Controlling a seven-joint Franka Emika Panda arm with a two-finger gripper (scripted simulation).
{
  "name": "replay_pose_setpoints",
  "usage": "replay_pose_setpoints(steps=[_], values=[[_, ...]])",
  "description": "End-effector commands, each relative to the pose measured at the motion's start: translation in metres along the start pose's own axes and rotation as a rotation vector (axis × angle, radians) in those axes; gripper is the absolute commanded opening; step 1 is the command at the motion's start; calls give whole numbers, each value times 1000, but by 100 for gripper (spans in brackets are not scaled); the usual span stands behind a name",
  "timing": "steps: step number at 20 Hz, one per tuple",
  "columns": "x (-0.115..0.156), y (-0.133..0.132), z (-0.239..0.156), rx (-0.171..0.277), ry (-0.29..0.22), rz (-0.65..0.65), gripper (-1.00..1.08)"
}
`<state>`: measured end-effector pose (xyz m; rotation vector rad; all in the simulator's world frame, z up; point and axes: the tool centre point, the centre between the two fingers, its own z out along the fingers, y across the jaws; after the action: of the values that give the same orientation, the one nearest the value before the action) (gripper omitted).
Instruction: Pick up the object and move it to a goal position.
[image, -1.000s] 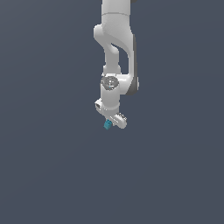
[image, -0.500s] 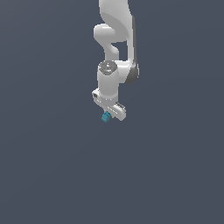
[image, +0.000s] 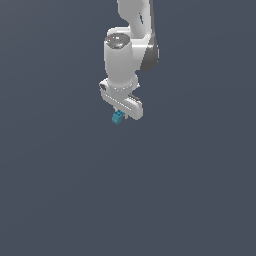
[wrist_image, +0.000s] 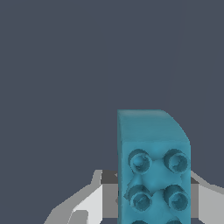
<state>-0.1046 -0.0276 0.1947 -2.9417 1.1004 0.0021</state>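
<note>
- The background is a plain, even slate-grey field in both views; no edge or corner of any supporting surface shows, so nothing here can be placed against one.
- The white arm (image: 127, 47) comes down from the top of the exterior view, a little to that view's left of centre, with a dark grey joint on the exterior view's right side of its wrist.
- The end effector (image: 120, 114) hangs at the arm's lower end, pointing downward, its white body slanting slightly down toward the exterior view's right.
- In the wrist view the white and grey fingers (wrist_image: 94, 199) stand on either side of the block, closed in against its sides; the end effector grips the block.
- The object (image: 118, 117), a small teal-blue block, sticks out just beneath the end effector, held in the air with only grey background below it.
- In the wrist view the block (wrist_image: 153, 168) fills the lower middle, its round studs in two rows facing the camera and its smooth end pointing away.
</note>
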Motion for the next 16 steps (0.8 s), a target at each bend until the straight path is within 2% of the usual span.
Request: replay_pose_setpoints(steps=[1, 16], values=[[-1, 6, -27, 0, 1, 0, -100], [-8, 37, -176, -1, 2, 1, -100]])
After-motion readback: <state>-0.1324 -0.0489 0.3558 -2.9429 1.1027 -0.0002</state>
